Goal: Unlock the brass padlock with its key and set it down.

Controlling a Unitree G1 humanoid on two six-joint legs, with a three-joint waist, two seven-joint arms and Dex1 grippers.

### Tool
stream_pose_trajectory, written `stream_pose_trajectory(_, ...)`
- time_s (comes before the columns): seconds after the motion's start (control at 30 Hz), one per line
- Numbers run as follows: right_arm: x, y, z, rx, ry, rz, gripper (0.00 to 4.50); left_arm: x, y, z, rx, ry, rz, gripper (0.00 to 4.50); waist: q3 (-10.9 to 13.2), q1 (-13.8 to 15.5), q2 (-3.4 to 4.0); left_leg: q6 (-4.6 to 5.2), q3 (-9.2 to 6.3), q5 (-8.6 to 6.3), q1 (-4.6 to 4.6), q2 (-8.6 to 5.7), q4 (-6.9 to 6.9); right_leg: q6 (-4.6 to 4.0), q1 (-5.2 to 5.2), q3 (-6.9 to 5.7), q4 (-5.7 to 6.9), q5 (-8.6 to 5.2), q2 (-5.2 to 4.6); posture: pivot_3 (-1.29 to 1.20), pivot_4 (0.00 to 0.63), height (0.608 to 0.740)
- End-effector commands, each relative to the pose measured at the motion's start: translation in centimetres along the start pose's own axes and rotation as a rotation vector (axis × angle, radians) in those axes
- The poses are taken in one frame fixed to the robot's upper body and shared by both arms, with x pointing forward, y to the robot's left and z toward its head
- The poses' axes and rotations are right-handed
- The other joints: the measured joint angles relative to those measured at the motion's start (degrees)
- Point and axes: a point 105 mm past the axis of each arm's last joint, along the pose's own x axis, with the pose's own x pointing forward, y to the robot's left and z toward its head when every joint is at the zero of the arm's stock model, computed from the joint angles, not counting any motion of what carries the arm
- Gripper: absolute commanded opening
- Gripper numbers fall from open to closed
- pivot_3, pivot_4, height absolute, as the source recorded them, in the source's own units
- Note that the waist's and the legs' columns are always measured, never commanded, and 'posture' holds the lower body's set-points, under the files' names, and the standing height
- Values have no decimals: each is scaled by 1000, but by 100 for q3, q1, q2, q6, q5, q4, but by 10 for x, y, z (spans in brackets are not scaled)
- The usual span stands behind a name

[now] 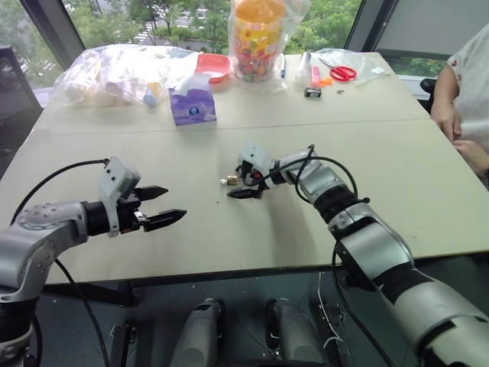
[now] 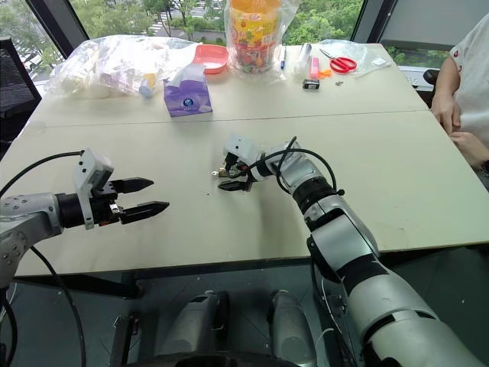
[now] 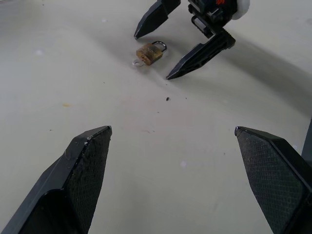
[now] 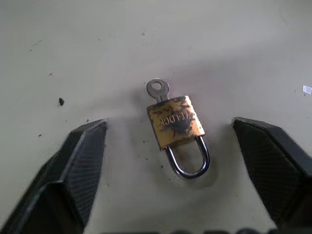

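Note:
The brass padlock lies flat on the pale table, its silver shackle closed. The key sticks out of its bottom end. My right gripper is open and lowered over the padlock, one finger on each side, with a gap to both. In the left wrist view the padlock lies between the right gripper's two black fingertips. My left gripper hovers open and empty over the table, well to the left of the padlock.
At the table's far side are clear plastic bags, a purple tissue pack, a red bowl, an orange jar of sweets and red scissors. A person sits at the right edge.

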Motion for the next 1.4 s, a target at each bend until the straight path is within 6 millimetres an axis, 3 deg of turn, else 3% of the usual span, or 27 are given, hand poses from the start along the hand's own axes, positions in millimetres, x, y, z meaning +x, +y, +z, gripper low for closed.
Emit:
stream_pose_trajectory(0.03, 2, -3, 9, -38, -14, -20, 2190, -3, -2, 9, 29, -31, 7, 4264, 0, 1, 0, -2, 0, 1, 1, 1, 0, 0, 0, 1, 3, 0, 1, 0, 150, 740)
stream_pose_trajectory(0.13, 1, -3, 8, -70, -8, -14, 752, -1, 0, 9, 26, -32, 9, 4264, 0, 4, 0, -5, 0, 3, 6, 2, 0, -2, 0, 4, 10, 0, 3, 0, 150, 740)
stream_pose_trajectory(0.17, -1, -5, 10, -93, -10, -25, 709, 0, 2, 10, 19, -44, 11, 4264, 0, 10, 0, -6, 0, 3, 7, 2, 0, -6, 0, 5, 11, -2, 3, 0, 150, 740)
stream_pose_trajectory(0.27, -10, -11, 16, -169, -27, -54, 709, 1, 9, 16, -4, -84, 19, 4264, 0, 44, 0, -7, 0, 4, 8, 1, 2, -20, 1, 5, 12, -10, 3, 0, 150, 740)
stream_pose_trajectory(0.43, -40, -13, 53, -449, -127, -155, 709, 7, 22, 37, -98, -230, -12, 4264, 0, 40, 0, -7, 2, 5, 4, -3, 5, 0, 1, 7, 10, 1, 0, 0, 150, 740)
stream_pose_trajectory(0.5, -57, -5, 81, -590, -220, -215, 709, 12, 25, 48, -151, -301, -52, 4264, 0, 25, -1, -6, 4, 5, 4, -1, 2, 2, 0, 9, 12, 2, 1, 0, 150, 740)
stream_pose_trajectory(0.67, -82, 23, 116, -809, -343, -307, 709, 32, 29, 77, -226, -418, -180, 4264, -1, 46, -6, -7, 7, 6, 6, 5, 6, 3, -14, 9, 52, 0, 5, 0, 150, 740)
stream_pose_trajectory(0.8, -85, 25, 124, -820, -364, -357, 709, 40, 33, 87, -248, -441, -241, 4264, -2, 43, -8, -8, 7, 7, 6, 4, 28, 3, -6, 9, 58, 0, 6, 0, 150, 740)
stream_pose_trajectory(0.9, -86, 24, 125, -821, -361, -379, 711, 44, 31, 92, -254, -443, -296, 3478, -2, 38, -8, -7, 8, 7, 7, 4, 40, 2, -1, 10, 57, 0, 5, 0, 150, 740)
stream_pose_trajectory(1.0, -87, 25, 126, -820, -363, -388, 711, 49, 34, 96, -261, -459, -303, 2243, -2, 45, -8, -7, 8, 7, 7, 6, 41, 1, -1, 11, 59, -1, 5, 0, 150, 740)
stream_pose_trajectory(1.37, -87, 28, 126, -817, -359, -384, 711, 57, 31, 103, -273, -491, -351, 2243, -1, 46, -8, -6, 7, 7, 4, 6, 44, 1, -1, 11, 60, 0, 5, 0, 150, 740)
stream_pose_trajectory(1.4, -87, 29, 126, -817, -360, -384, 711, 57, 31, 104, -278, -496, -352, 1991, -1, 47, -8, -6, 7, 6, 5, 6, 44, 1, -1, 11, 60, 0, 4, 0, 150, 740)
